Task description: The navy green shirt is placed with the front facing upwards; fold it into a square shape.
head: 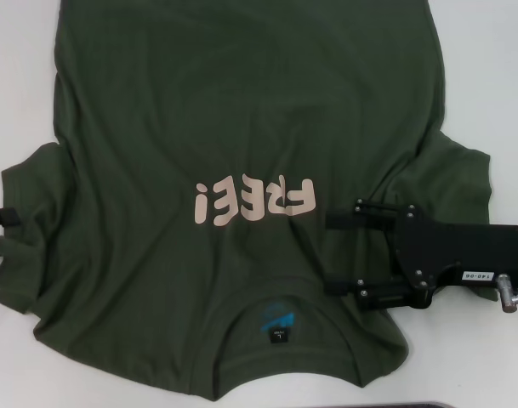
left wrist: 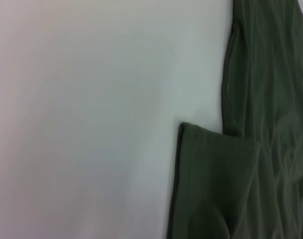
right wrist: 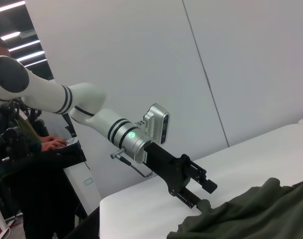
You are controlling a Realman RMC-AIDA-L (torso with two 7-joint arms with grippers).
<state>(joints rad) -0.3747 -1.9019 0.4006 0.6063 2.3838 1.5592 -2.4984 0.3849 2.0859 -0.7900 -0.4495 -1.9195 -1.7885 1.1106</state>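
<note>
- The left gripper (head: 5, 229) is seen at the shirt's left sleeve edge. Its jaws look to be closing on the sleeve in the right wrist view, but this cannot be told for sure.
- One navy green shirt (head: 241, 127) is spread on the white table (head: 488, 76), front up, collar nearest the robot, likely so it can be folded.
- The right gripper (head: 358, 251) is held over the right shoulder. Its jaws are wide open, and nothing is held.
- Two grippers are counted.
</note>
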